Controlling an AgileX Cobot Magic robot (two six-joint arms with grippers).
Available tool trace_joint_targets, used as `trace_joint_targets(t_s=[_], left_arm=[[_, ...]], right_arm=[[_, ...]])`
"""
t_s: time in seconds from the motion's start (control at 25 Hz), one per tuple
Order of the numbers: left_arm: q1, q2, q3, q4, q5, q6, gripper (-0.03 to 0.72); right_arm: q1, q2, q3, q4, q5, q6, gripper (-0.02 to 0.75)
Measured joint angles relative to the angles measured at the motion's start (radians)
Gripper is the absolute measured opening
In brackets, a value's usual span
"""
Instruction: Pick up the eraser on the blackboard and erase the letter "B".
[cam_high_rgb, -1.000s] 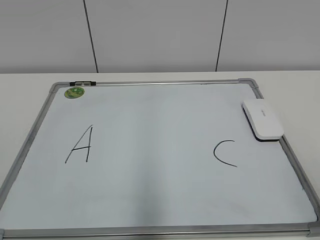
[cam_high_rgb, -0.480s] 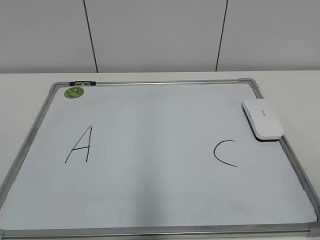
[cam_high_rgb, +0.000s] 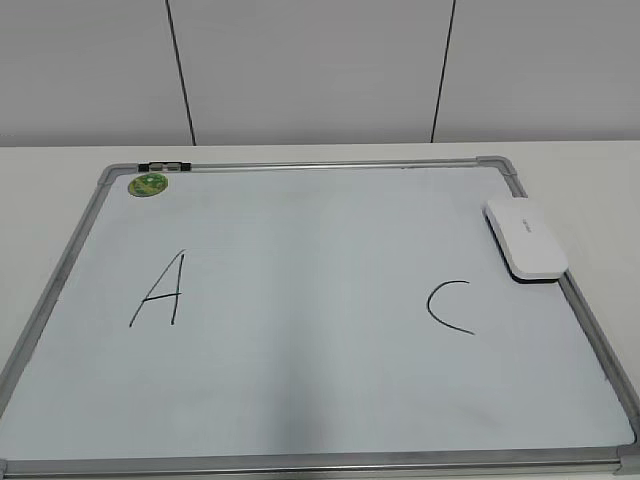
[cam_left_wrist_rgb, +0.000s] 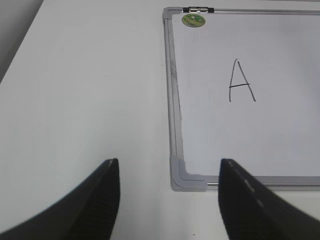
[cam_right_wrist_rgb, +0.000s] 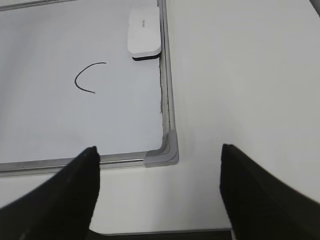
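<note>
The blackboard (cam_high_rgb: 320, 400) is a white dry-erase board with a silver frame, lying flat on the table. The eraser (cam_high_rgb: 526, 238) is a flat white block with a dark underside, resting on the board's right edge; it also shows in the right wrist view (cam_right_wrist_rgb: 144, 34). A black "A" (cam_high_rgb: 163, 290) and a black "C" (cam_high_rgb: 449, 306) are on the board. No letter "B" shows between them. My left gripper (cam_left_wrist_rgb: 169, 165) is open and empty above the board's near left corner (cam_left_wrist_rgb: 186, 178). My right gripper (cam_right_wrist_rgb: 159, 152) is open and empty above the near right corner (cam_right_wrist_rgb: 165, 152). Neither gripper shows in the exterior view.
A small green round magnet (cam_high_rgb: 149, 184) sits at the board's far left corner, next to a metal clip (cam_high_rgb: 165, 166) on the frame. A white table (cam_left_wrist_rgb: 85, 90) surrounds the board. A grey panelled wall (cam_high_rgb: 320, 70) stands behind.
</note>
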Motion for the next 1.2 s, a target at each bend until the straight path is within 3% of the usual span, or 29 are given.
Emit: trace_joint_targets(t_s=[0.24, 1.2], left_arm=[[0.038, -0.005, 0.000, 0.000, 0.000, 0.000, 0.442], [0.038, -0.005, 0.000, 0.000, 0.000, 0.000, 0.391]], right_arm=[[-0.002, -0.002, 0.000, 0.000, 0.000, 0.000, 0.555], [-0.002, -0.002, 0.000, 0.000, 0.002, 0.000, 0.555]])
